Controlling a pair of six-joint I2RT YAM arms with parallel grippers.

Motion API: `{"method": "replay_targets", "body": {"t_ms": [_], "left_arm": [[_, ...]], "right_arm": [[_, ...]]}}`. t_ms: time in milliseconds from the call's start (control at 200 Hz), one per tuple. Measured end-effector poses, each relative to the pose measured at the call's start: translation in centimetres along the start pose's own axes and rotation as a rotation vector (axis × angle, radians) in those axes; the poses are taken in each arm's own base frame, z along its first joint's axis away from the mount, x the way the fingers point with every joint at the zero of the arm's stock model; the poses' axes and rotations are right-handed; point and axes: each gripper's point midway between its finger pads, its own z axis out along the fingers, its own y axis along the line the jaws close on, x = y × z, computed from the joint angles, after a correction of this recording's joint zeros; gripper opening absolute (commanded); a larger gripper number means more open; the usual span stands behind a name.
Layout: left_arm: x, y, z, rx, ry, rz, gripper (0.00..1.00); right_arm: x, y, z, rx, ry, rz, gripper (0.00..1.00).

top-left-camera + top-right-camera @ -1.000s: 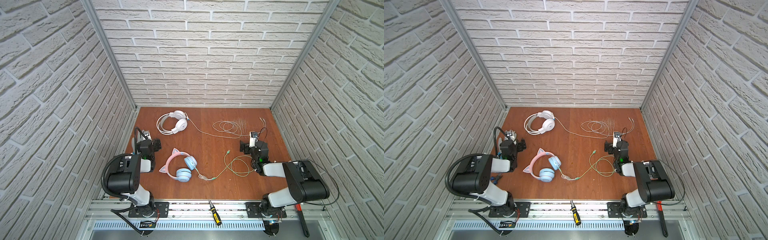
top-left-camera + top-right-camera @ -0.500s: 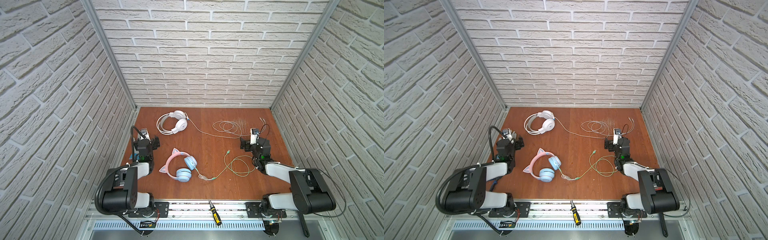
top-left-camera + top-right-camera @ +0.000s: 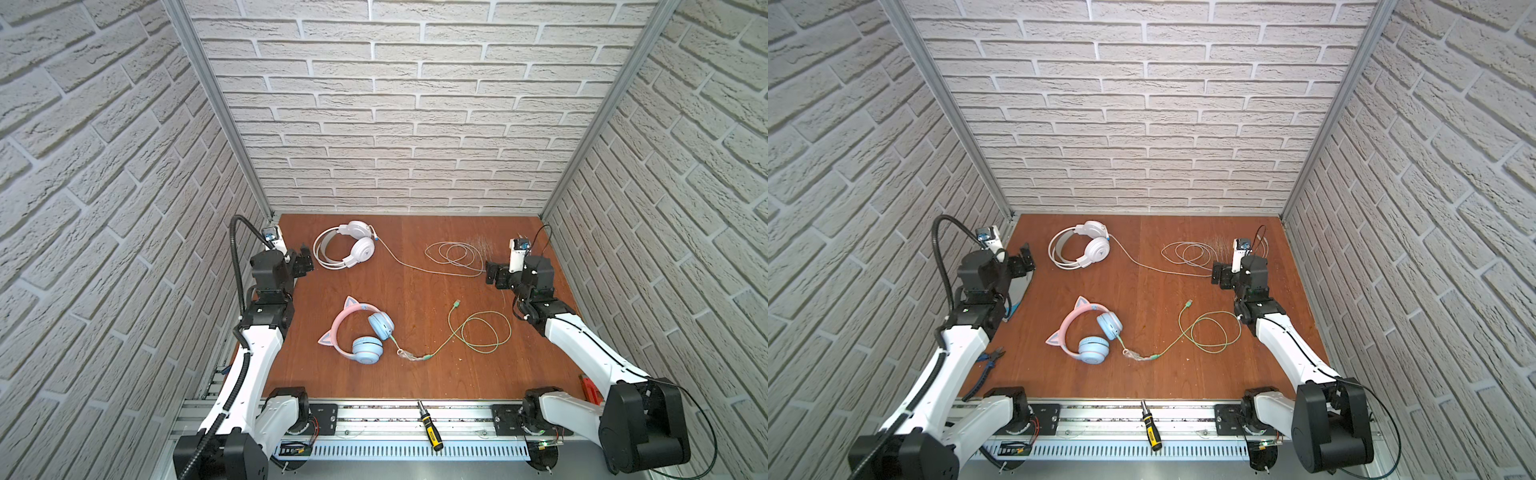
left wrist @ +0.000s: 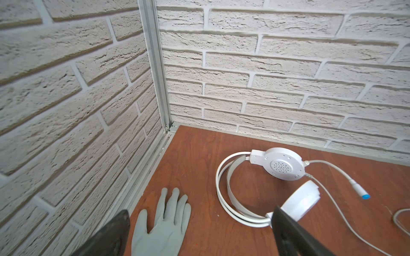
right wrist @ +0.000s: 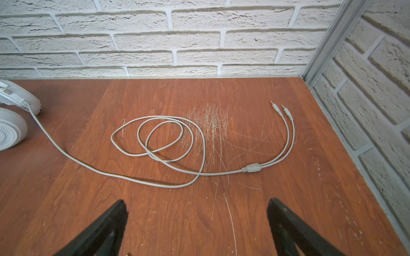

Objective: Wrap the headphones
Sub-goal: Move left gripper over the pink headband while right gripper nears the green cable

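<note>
The white headphones (image 3: 351, 249) (image 3: 1086, 249) lie at the back left of the wooden table, seen close in the left wrist view (image 4: 284, 165). Their white cable (image 3: 453, 254) (image 3: 1187, 253) (image 5: 159, 141) trails right into a loose coil ending in two jack plugs (image 5: 280, 110). The cat-ear headphones (image 3: 361, 334) (image 3: 1088, 334), pink band and light-blue cups, lie mid-table with their green cable (image 3: 482, 334) (image 3: 1212, 334) looped to the right. My left gripper (image 3: 305, 264) (image 3: 1023, 262) (image 4: 200, 211) is open just left of the white pair. My right gripper (image 3: 496, 276) (image 3: 1221, 276) (image 5: 196, 201) is open beside the coil. Neither holds anything.
A grey glove (image 4: 164, 223) lies flat below the left gripper, near the left wall. Blue-handled pliers (image 3: 992, 357) sit at the table's left edge. A yellow-and-black screwdriver (image 3: 430, 428) (image 3: 1150, 426) rests on the front rail. Brick walls close in three sides.
Both arms have stretched out toward the back of the table, carrying the grippers farther from the front rail. Both grippers stay open. The headphones and cables have not moved.
</note>
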Motion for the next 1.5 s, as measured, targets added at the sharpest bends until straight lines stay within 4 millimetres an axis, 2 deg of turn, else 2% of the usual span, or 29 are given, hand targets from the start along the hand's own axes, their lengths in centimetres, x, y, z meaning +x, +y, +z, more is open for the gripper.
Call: {"method": "replay_targets", "body": {"t_ms": [65,145,270,430,645,920,1085,1325,1500], "left_arm": [[0.6,-0.7,-0.6,0.025,0.074,-0.011,0.98],[2.3,-2.0,-1.3,0.065,0.180,0.001,0.98],[6.2,-4.4,-2.8,0.137,0.363,0.063,0.98],[10.9,-6.1,-4.3,0.176,0.587,0.142,0.98],[16.0,-7.4,-5.8,0.194,0.804,0.208,0.98],[21.7,-7.1,-6.0,0.148,0.992,0.165,0.98],[23.6,-7.5,-5.4,0.145,1.058,0.169,0.94],[25.8,-8.3,-4.8,0.166,1.130,0.176,0.91],[27.3,-8.3,-4.3,0.159,1.182,0.209,0.82]], "right_arm": [[0.0,0.5,-0.4,-0.020,0.039,0.003,0.99],[0.0,1.3,-1.1,-0.052,0.071,0.000,0.99],[0.0,2.3,-2.5,-0.098,0.109,-0.005,0.99],[0.3,3.3,-4.0,-0.149,0.139,-0.010,0.99],[1.8,3.6,-4.4,-0.168,0.189,-0.010,0.99],[3.2,4.3,-3.9,-0.198,0.238,0.001,0.99],[3.9,4.4,-3.4,-0.197,0.266,0.002,0.99],[3.7,4.4,-3.3,-0.194,0.259,0.003,0.99],[3.7,4.4,-3.3,-0.191,0.259,0.006,0.99]]}}
